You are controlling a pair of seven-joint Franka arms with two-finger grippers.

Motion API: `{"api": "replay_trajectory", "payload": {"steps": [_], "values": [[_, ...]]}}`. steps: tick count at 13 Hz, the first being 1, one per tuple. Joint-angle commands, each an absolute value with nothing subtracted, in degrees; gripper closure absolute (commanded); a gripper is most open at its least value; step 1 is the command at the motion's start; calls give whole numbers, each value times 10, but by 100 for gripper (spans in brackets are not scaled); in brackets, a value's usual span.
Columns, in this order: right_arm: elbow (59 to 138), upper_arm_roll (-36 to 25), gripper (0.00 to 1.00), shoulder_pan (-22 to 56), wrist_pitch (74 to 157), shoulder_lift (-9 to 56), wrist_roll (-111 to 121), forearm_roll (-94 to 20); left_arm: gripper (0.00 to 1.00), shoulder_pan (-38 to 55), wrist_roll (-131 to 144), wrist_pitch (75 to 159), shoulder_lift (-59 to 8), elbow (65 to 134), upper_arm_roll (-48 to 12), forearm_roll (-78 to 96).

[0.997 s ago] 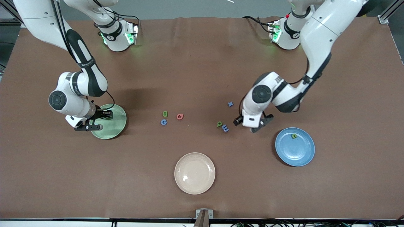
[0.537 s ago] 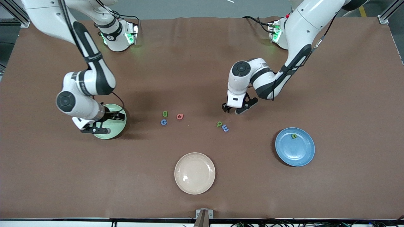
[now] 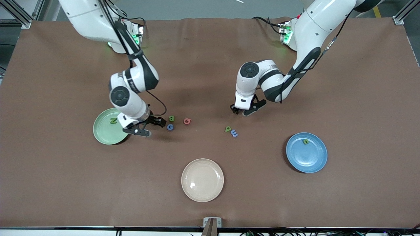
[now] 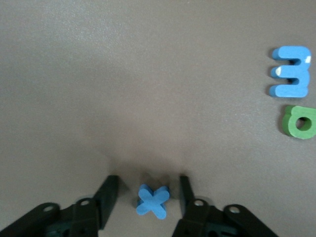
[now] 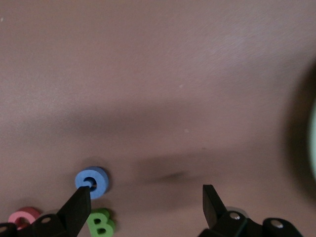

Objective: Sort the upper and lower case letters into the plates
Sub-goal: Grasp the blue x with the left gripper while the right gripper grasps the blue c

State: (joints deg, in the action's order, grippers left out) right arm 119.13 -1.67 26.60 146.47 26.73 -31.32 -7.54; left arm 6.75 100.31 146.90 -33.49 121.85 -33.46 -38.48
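Straddling blue x (image 4: pixel 153 201): left tool (image 4: pixel 148 190) open | right tool (image 5: pixel 146 197) open near G (image 5: pixel 92 181), B (image 5: pixel 100 223)

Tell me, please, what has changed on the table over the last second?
The right gripper left the green plate, where an N now lies, and came open to the G. The left gripper went from beside the blue plate to straddle the x, closing. The other letters stayed put.

The blue x (image 4: pixel 153 201) is hidden under the left pincer (image 3: pixel 243 112) in the front view; the green plate (image 5: pixel 313 143) is cut off and blurred in the right wrist view.
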Motion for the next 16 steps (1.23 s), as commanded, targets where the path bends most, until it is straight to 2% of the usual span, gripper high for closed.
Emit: {"api": "replay_trajectory", "payload": {"steps": [1,2,5,6,7,8,11,13,14,15,16], "values": [[1173,-23,0,286,1481,291,-344,-80,50,72,1022,1478,-348,1220,-333,-397],[1161,-23,0,295,1481,300,-364,-80,51,72,1021,1478,-348,1221,-334,-397],[1135,-23,3,305,1483,322,-370,-79,66,73,1021,1478,-349,1219,-335,-398],[1129,-23,6,309,1484,329,-370,-79,75,74,1021,1478,-352,1217,-335,-398],[1129,-24,13,315,1491,334,-370,-77,97,74,1020,1478,-349,1217,-336,-397],[1129,-24,20,316,1498,337,-370,-76,100,69,1017,1477,-342,1218,-336,-397],[1129,-24,45,323,1500,343,-370,-73,100,39,1012,1469,-304,1205,-335,-397],[1130,-24,66,324,1497,343,-371,-73,100,-4,997,1461,-279,1186,-337,-397],[1130,-24,83,325,1495,343,-376,-74,100,-35,961,1447,-277,1168,-337,-396],[1129,-24,95,326,1492,342,-384,-74,100,-53,936,1423,-277,1150,-337,-390],[1129,-24,99,323,1490,341,-383,-74,100,-79,912,1408,-278,1134,-338,-390]]}}
